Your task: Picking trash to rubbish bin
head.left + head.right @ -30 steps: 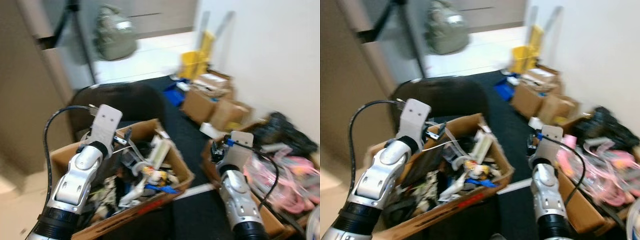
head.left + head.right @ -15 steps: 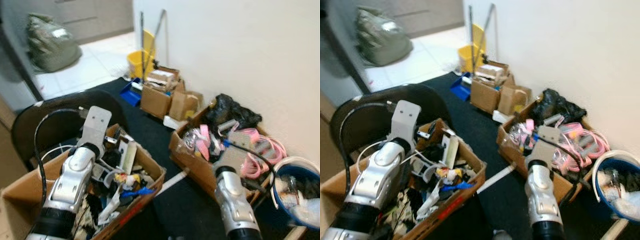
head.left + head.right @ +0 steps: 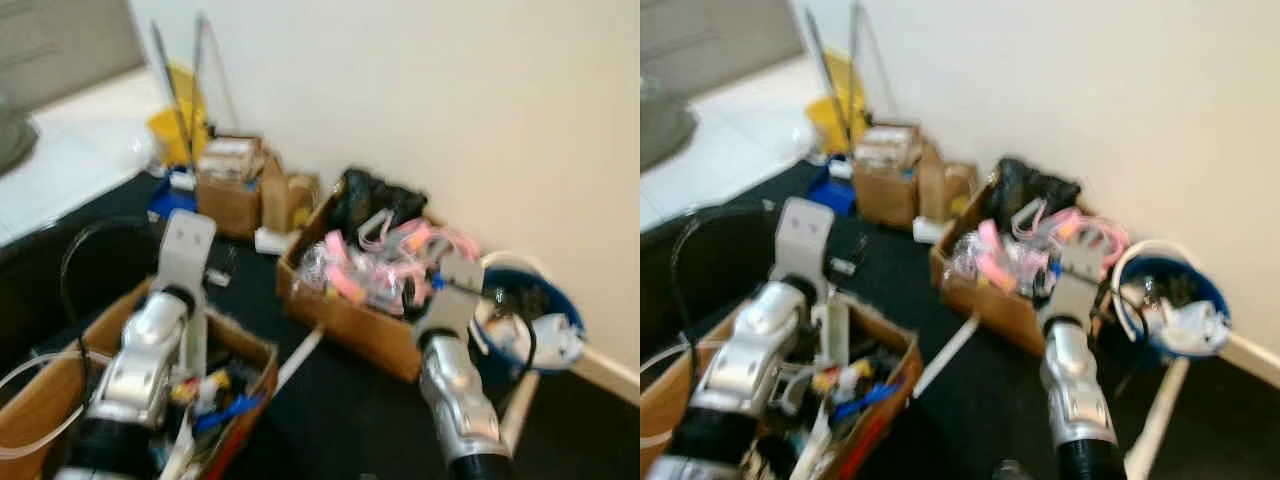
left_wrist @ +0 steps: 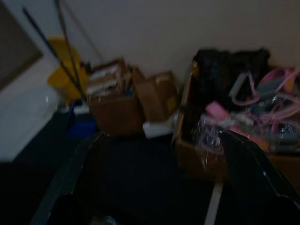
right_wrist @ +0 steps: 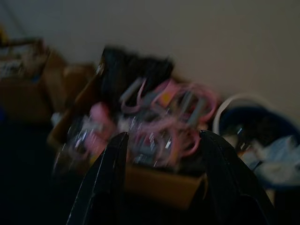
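Cardboard box of pink clutter, blue bin beside — both pincers released, empty.

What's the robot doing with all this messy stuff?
It isn't holding anything. Both arms are raised in front of it, with the left gripper and right gripper open and empty. Close below it is a cardboard box of mixed junk. By the wall stands another cardboard box of pink things, next to a blue bucket with white scraps inside. The picture is blurry.
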